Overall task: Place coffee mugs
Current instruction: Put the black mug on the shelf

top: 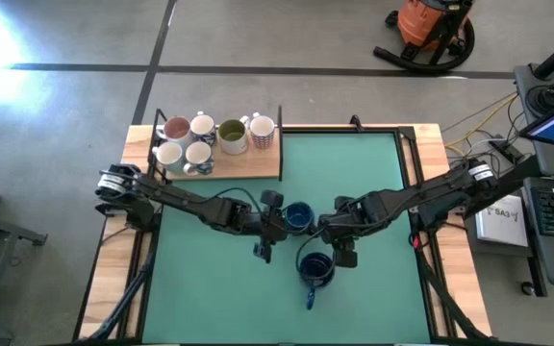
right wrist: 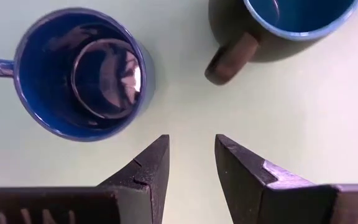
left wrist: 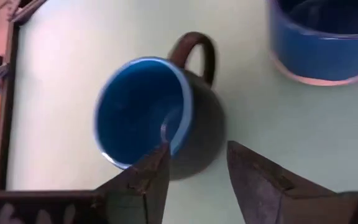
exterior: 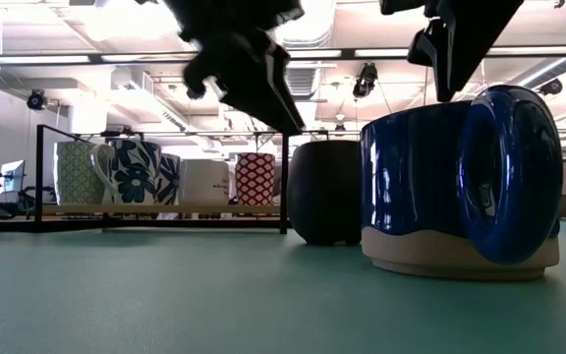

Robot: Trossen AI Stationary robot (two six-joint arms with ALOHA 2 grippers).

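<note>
Glossy blue mug [exterior: 460, 187] sits below right gripper [exterior: 447, 59]

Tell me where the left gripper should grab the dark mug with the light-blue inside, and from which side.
Best bet: the rim wall opposite the handle, from straight above. The dark mug stands upright on the green mat with its mouth open, its handle pointing away from the left gripper. The open fingers hang over the near rim, so one could drop inside, one outside. The glossy blue mug stands apart.

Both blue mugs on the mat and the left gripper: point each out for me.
Matte dark mug [left wrist: 143, 111], left wrist view, blue inside.
Glossy blue mug [right wrist: 82, 71], right wrist view, inner bottom.
Left gripper [left wrist: 194, 171], left wrist view, gap between open fingertips.
</note>
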